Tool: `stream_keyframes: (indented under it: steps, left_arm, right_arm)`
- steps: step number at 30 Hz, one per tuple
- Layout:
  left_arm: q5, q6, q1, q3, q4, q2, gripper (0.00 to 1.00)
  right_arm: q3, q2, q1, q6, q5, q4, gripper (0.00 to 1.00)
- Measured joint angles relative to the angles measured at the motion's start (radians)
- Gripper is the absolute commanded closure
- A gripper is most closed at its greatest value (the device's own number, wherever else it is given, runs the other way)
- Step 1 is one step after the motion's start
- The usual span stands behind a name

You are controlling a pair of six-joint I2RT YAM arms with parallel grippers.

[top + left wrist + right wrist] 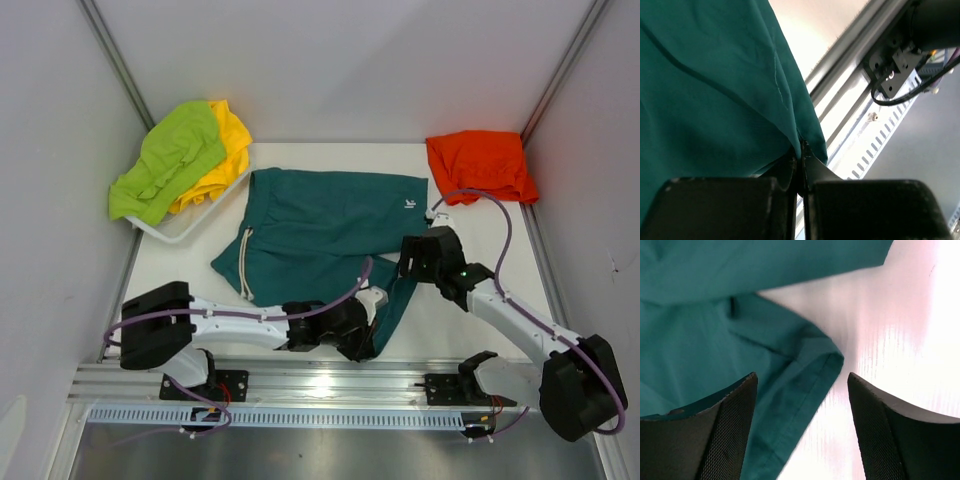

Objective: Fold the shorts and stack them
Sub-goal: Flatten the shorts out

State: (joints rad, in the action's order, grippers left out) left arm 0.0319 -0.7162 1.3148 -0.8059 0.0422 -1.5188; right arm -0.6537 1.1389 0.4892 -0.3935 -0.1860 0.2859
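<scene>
Teal green shorts [320,225] lie spread across the middle of the table, white drawstring on their left. My left gripper [362,338] is shut on the near hem of their right leg [740,90], close to the table's front edge. My right gripper [412,260] stands open just over the right leg's corner [810,375]; the hem lies between its fingers, and the cloth is not pinched. Orange shorts [480,163] lie bunched at the far right. Lime green shorts [170,160] rest on top of yellow shorts [225,150] at the far left.
A white tray [190,225] at the far left holds the lime and yellow pair. Metal frame posts run up both sides. An aluminium rail [330,385] with cable mounts lines the table's near edge, right under my left gripper.
</scene>
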Motion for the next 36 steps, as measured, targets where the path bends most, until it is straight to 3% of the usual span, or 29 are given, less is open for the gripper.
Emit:
stream_keyframes:
  steps: [3, 4, 6, 12, 16, 20, 23, 24, 27, 29, 31, 36]
  left_arm:
    - [0.008, -0.001, 0.030, -0.001, -0.031, -0.040, 0.91]
    - [0.013, -0.002, 0.042, -0.003, -0.040, -0.058, 0.81]
    - [0.031, -0.007, 0.066, -0.012, -0.060, -0.100, 0.76]
    - [0.052, -0.010, 0.128, -0.074, -0.079, -0.202, 0.73]
    - [0.061, -0.007, 0.135, -0.091, -0.086, -0.223, 0.40]
    - [0.077, -0.007, 0.135, -0.105, -0.092, -0.224, 0.31]
    - [0.087, -0.006, 0.135, -0.115, -0.098, -0.224, 0.23]
    - [0.095, -0.005, 0.135, -0.119, -0.098, -0.224, 0.21]
    - [0.118, 0.002, 0.135, -0.128, -0.100, -0.220, 0.16]
    - [0.130, 0.008, 0.129, -0.128, -0.091, -0.206, 0.13]
    - [0.138, 0.013, 0.117, -0.123, -0.081, -0.171, 0.02]
    - [0.201, 0.019, 0.023, -0.046, -0.087, -0.003, 0.01]
  right_arm:
    - [0.020, -0.029, -0.072, -0.032, 0.080, -0.008, 0.25]
    - [0.028, -0.032, -0.097, -0.048, 0.122, -0.010, 0.25]
    - [0.040, -0.025, -0.143, -0.082, 0.196, -0.012, 0.27]
    - [0.042, 0.055, -0.185, -0.177, 0.309, -0.002, 0.32]
    - [0.048, 0.043, -0.186, -0.214, 0.315, 0.029, 0.33]
    - [0.048, 0.011, -0.190, -0.228, 0.311, 0.062, 0.38]
    - [0.050, 0.009, -0.192, -0.231, 0.305, 0.073, 0.51]
    - [0.053, 0.009, -0.192, -0.231, 0.302, 0.076, 0.63]
    - [0.065, 0.017, -0.202, -0.233, 0.295, 0.077, 0.68]
    - [0.067, 0.042, -0.212, -0.232, 0.289, 0.076, 0.67]
    - [0.068, 0.069, -0.219, -0.231, 0.277, 0.074, 0.66]
    - [0.068, 0.094, -0.224, -0.227, 0.241, 0.072, 0.61]
